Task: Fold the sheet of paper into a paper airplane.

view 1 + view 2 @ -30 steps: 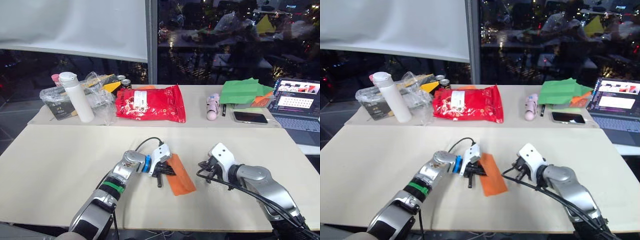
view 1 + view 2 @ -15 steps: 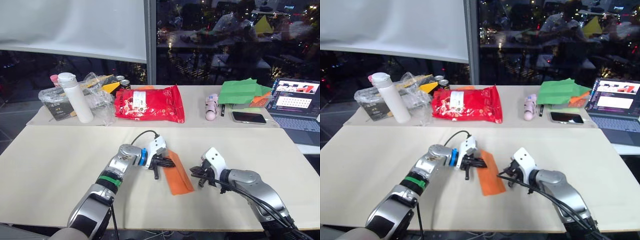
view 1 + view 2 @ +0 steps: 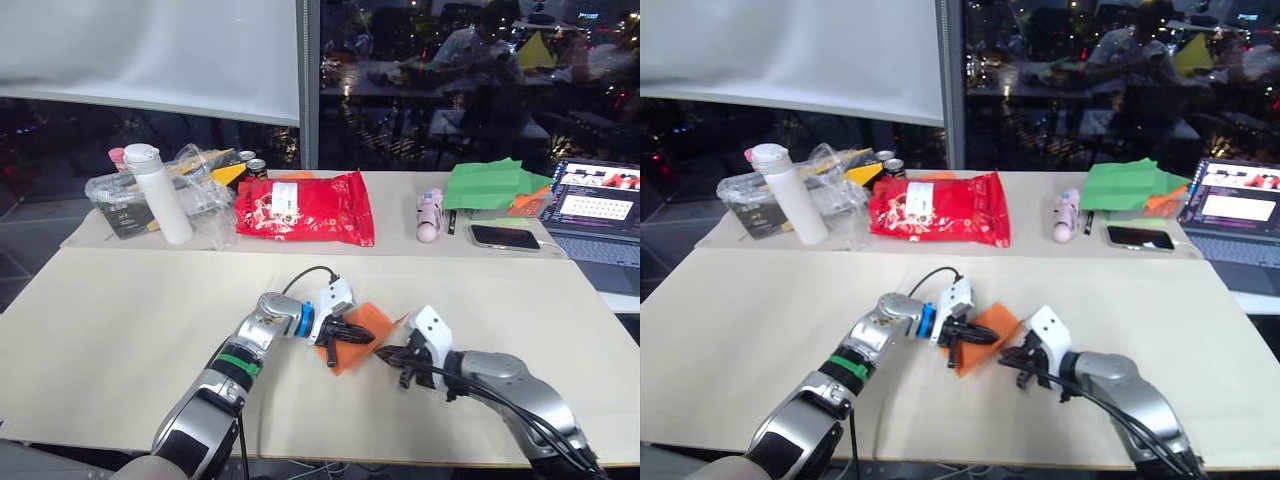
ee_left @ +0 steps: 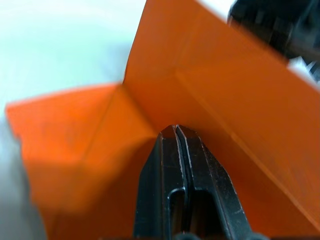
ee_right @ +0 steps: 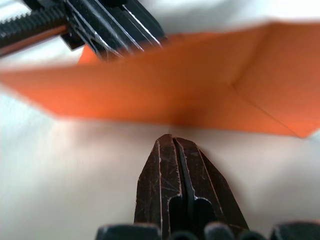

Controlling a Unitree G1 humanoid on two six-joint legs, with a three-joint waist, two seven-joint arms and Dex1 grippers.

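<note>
Where both closed grippers meet, the paper airplane (image 3: 362, 328) lies creased, orange.

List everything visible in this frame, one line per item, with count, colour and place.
paper airplane: one, orange, partly folded, front table between the two tools.
snack bag: one, red, back table centre.
bottle: one, white, back table left.
plastic bag: one, clear, holding dark items, behind the bottle.
cans: two, dark, behind the snack bag.
folded paper: one, green, back table right.
phone: one, black, in front of the green paper.
laptop: one, open, far right.
small bottle: one, pink, lying right of the snack bag.
left tool: shut, tips pressing on the orange paper.
right tool: shut, just short of the paper's edge.
</note>
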